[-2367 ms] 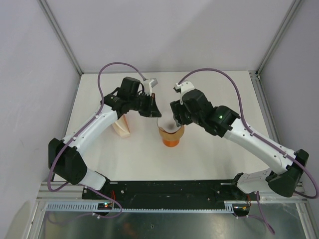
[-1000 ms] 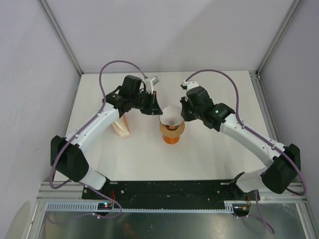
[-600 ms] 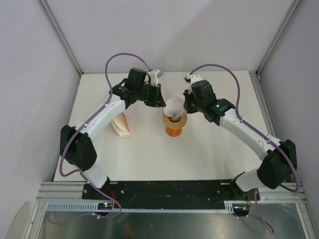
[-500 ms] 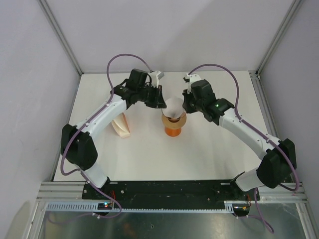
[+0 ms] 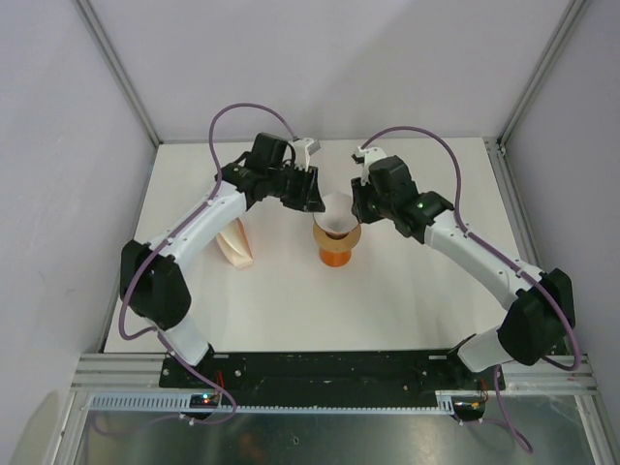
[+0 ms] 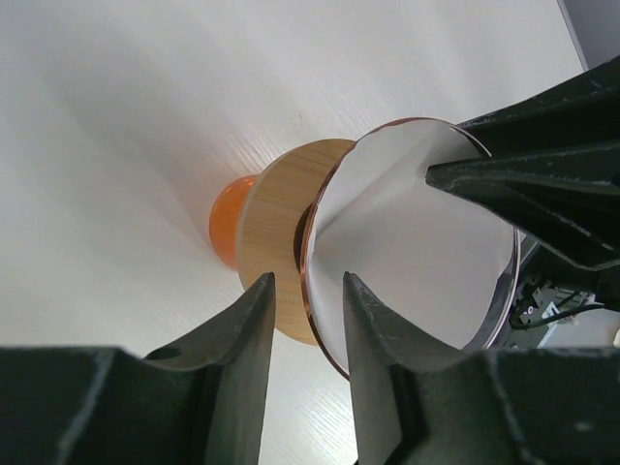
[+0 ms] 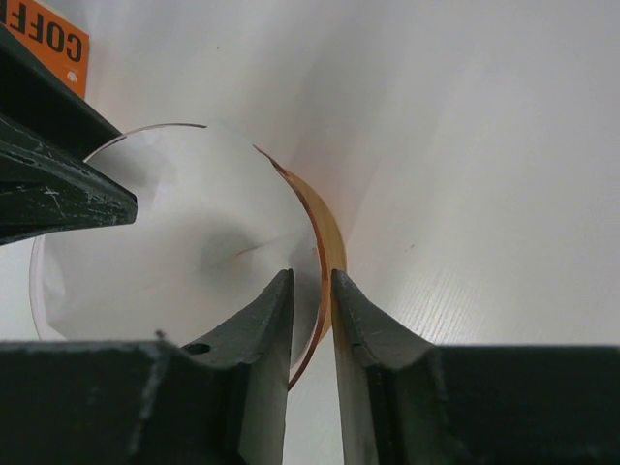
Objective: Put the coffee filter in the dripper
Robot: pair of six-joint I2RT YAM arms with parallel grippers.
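Observation:
The dripper stands upright mid-table, a translucent orange funnel with a wooden collar. The white paper coffee filter sits open inside its mouth. My left gripper is at the rim's far left and my right gripper at its far right. In the left wrist view the left gripper is open, its fingers straddling the dripper's rim with the filter behind it. In the right wrist view the right gripper has a narrow gap around the rim, one finger over the filter.
A cream wedge-shaped stack of folded filters lies left of the dripper, under the left forearm. An orange printed label shows at the top left of the right wrist view. Metal frame posts stand at the table's far corners.
The right gripper drew back from above the dripper to its far right rim, leaving the filter standing in it. The left gripper moved to the far left rim. Little moved in the last half second.

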